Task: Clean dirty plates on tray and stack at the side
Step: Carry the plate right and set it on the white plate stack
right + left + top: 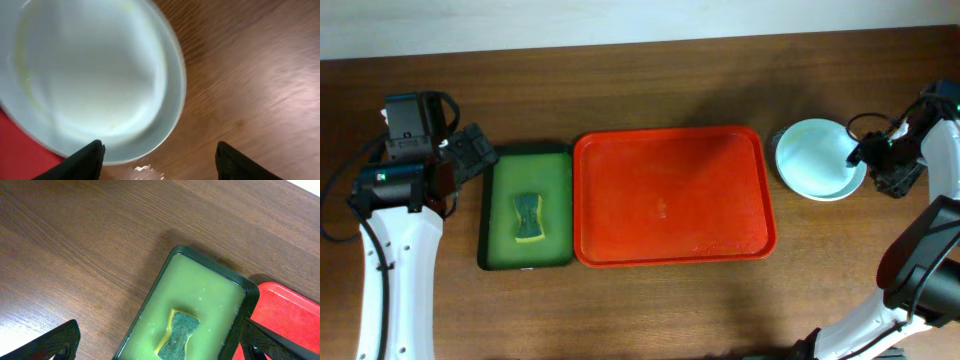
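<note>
The red tray (670,195) lies mid-table with nothing on it; its corner shows in the left wrist view (290,315). The plates (817,157) sit as a pale mint-blue stack on the table right of the tray, with faint yellow marks in the right wrist view (95,75). How many are stacked I cannot tell. My right gripper (872,160) is open and empty at the stack's right edge, one finger over the rim (160,160). My left gripper (472,153) is open and empty above the green tray's left side (155,345).
A dark green tray (502,240) with a yellow-green sponge (528,217) sits left of the red tray, also in the left wrist view (200,280), sponge (179,332). Bare wood table (670,310) lies in front and behind.
</note>
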Motion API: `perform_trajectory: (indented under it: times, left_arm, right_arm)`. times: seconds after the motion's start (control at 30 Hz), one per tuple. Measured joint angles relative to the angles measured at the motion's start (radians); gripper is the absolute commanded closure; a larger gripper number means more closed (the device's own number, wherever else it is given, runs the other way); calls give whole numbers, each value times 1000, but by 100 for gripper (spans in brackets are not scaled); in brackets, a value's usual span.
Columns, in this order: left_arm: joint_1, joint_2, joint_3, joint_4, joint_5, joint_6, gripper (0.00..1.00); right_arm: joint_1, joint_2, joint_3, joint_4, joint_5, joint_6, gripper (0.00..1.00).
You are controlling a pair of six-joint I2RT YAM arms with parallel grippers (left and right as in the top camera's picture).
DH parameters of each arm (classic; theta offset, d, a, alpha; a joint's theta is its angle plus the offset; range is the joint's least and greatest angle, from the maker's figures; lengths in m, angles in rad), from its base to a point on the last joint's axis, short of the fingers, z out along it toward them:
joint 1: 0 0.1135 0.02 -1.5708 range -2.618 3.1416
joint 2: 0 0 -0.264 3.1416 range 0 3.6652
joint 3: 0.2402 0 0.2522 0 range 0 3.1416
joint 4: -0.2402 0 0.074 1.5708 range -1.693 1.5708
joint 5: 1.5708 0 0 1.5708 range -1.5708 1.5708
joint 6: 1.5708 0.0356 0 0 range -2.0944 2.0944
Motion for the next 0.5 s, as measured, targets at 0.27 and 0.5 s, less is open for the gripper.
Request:
perform_trajectory:
  times: [0.27, 0.5]
  left_arm:
    - [0, 0, 0, 0, 0, 0, 1]
    - [0, 0, 0, 0, 0, 0, 1]
  right_arm:
    - [217, -196, 0, -116, -160, -299, 2]
    - [260, -196, 0, -116, -163, -320, 2]
